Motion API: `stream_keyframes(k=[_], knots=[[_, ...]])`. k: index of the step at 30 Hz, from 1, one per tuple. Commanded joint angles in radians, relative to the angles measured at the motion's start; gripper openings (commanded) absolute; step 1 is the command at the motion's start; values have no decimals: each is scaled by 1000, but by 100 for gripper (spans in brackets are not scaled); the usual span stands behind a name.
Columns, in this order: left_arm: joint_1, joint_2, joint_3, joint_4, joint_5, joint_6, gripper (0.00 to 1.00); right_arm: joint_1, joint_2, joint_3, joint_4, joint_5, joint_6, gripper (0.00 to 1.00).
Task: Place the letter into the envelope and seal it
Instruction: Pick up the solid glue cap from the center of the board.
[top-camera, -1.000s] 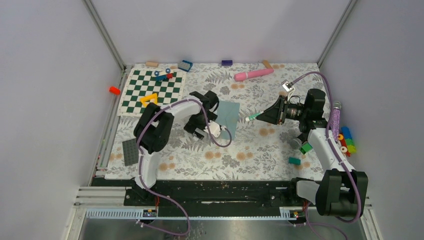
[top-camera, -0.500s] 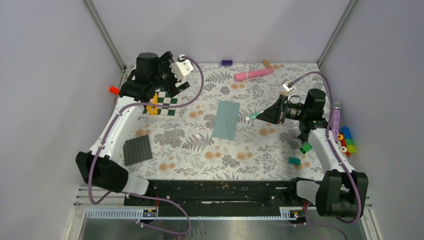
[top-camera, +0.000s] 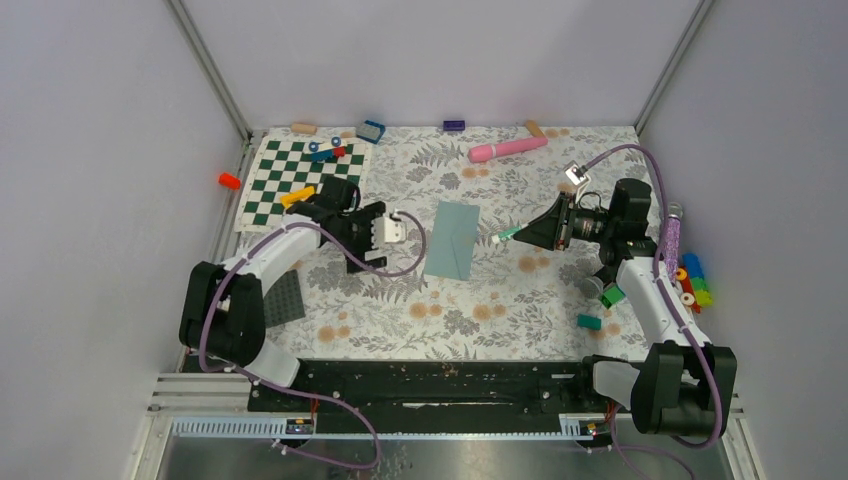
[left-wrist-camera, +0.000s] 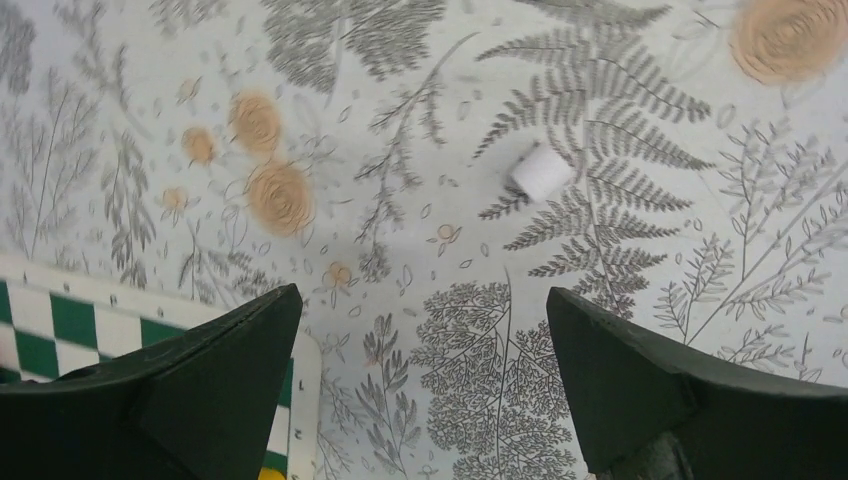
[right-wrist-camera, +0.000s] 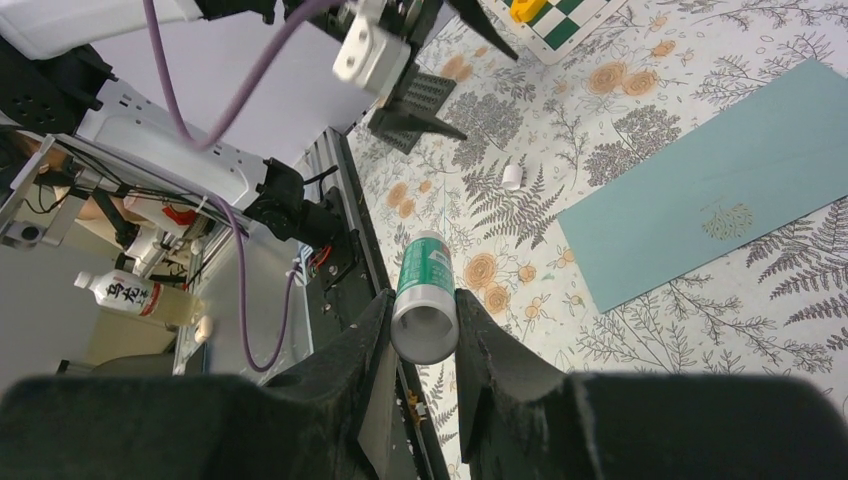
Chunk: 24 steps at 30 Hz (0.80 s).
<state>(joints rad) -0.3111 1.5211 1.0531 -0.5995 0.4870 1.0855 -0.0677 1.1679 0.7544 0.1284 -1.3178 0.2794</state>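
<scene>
The teal envelope (top-camera: 452, 240) lies flat on the flowered cloth mid-table, and it shows in the right wrist view as a long teal sheet (right-wrist-camera: 700, 190) with a small emblem. The letter is out of view. My left gripper (top-camera: 352, 232) hovers just left of the envelope, apart from it. Its jaws stand wide open over bare cloth (left-wrist-camera: 422, 292) with nothing between them. My right gripper (top-camera: 520, 232) floats right of the envelope, shut on a green-and-white glue stick (right-wrist-camera: 425, 300) whose tip (top-camera: 503, 237) points at the envelope's right edge.
A chequered board (top-camera: 305, 180) carrying small pieces lies at the back left, and a dark studded plate (top-camera: 283, 298) lies near the left arm. A small white cap (left-wrist-camera: 540, 171) rests on the cloth. A pink cylinder (top-camera: 508, 149), a purple tube (top-camera: 668, 240) and coloured blocks (top-camera: 692, 285) sit at the back and right.
The left arm left the envelope's left edge, swung up over the chequered board's far corner, then came back down left of the envelope, open throughout. The right arm and envelope stayed put.
</scene>
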Motion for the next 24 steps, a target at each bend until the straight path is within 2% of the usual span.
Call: stream_keyframes(k=[1, 4, 10, 16, 24], knots=[[-30, -16, -29, -2, 116, 324, 99, -9, -15, 47, -22, 12, -38, 18], [-79, 8, -67, -1, 76, 419, 99, -9, -11, 47, -24, 14, -37, 18], [-155, 91, -79, 19, -4, 483, 95, -10, -15, 47, -26, 14, -39, 18], [-167, 177, 11, -44, -41, 501, 87, -11, -17, 46, -26, 12, -38, 18], [-177, 225, 47, -82, -67, 527, 78, -11, -15, 45, -23, 8, -37, 18]])
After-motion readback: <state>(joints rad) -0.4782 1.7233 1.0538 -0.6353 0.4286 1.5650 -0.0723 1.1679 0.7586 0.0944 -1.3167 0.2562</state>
